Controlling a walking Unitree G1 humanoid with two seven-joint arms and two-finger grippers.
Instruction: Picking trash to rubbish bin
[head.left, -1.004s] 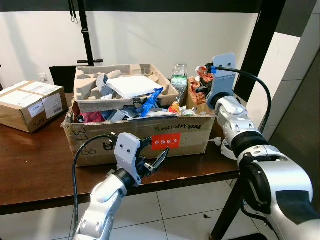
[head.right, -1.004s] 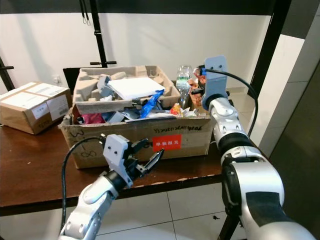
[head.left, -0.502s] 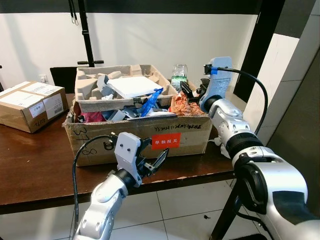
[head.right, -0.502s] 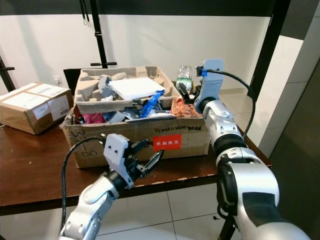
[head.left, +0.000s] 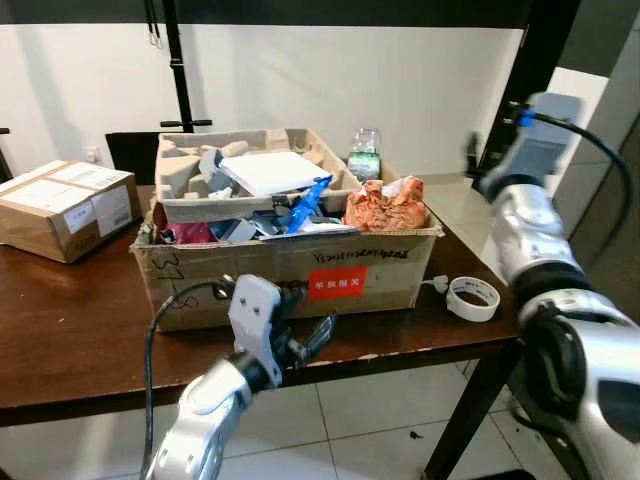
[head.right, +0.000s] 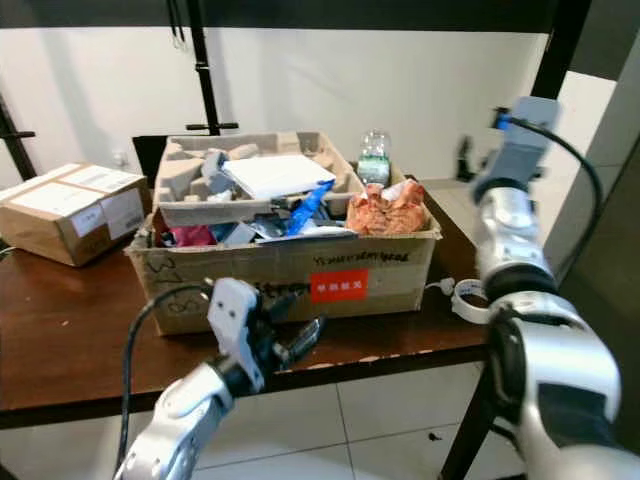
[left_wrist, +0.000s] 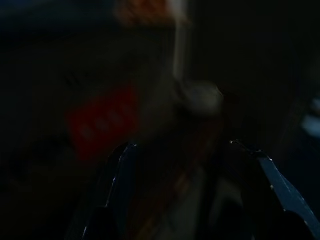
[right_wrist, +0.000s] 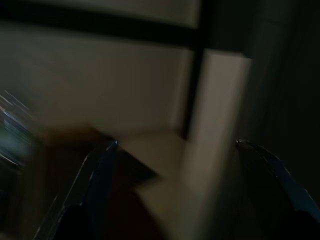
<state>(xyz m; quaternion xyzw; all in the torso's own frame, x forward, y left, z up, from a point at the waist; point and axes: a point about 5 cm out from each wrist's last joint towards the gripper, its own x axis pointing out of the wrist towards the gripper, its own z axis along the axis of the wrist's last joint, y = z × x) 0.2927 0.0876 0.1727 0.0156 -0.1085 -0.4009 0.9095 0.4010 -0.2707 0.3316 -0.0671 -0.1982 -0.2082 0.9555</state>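
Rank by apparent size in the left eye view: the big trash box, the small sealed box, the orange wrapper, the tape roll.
1. big trash box
2. small sealed box
3. orange wrapper
4. tape roll

No close calls; each looks clearly smaller than the one before.

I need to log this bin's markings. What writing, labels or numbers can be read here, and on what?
Red label on the cardboard bin: white characters, too blurred to read.
Handwriting along the bin's front: illegible.
White labels on the small carton: print too small.
Bottle label: unreadable.
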